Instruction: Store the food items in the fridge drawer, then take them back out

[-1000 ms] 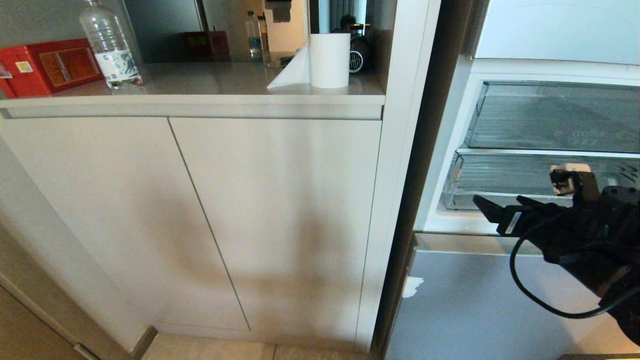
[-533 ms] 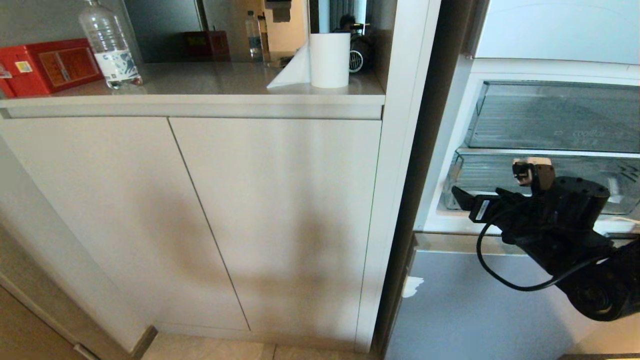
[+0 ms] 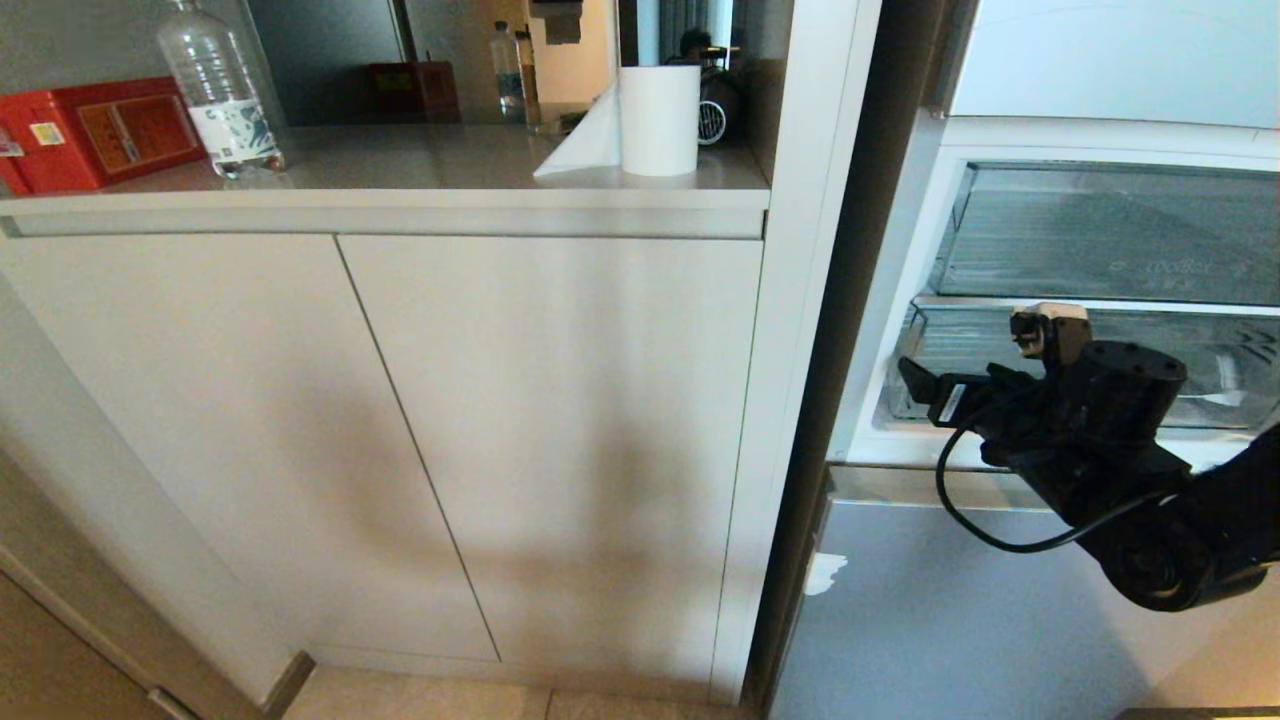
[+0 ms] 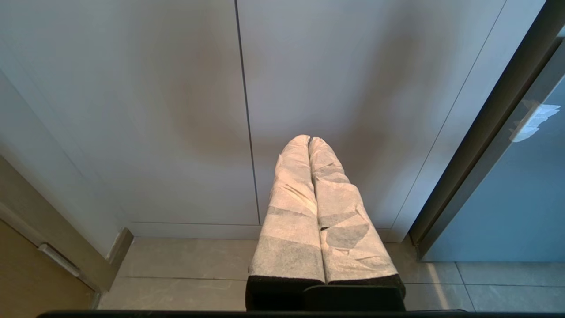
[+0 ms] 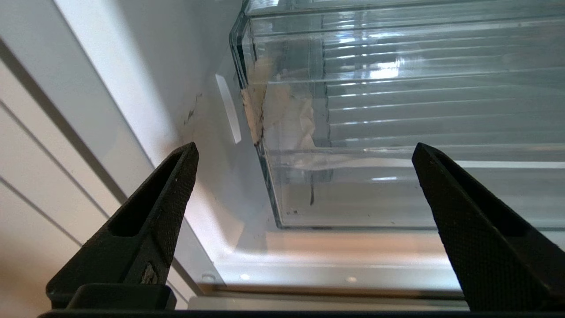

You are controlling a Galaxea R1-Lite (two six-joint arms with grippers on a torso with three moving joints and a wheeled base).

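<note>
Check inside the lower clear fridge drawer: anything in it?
The fridge drawer shows ribbed clear plastic, a crumpled beige paper-like patch near its left wall, and no red fruit. The open right gripper and arm hide part of it in the head view, so that stretch is unconfirmed.

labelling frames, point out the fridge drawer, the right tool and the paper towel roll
fridge drawer (image 5: 397,194): right wrist view, clear front wall.
right tool (image 5: 304,152): right wrist view, midway between its open tips.
paper towel roll (image 3: 659,120): head view, middle of its side.

Head view looked down at cabinet doors (image 3: 400,430) and open fridge. Left wrist faced the same doors low; right wrist sat close before the fridge drawer (image 5: 397,132).
</note>
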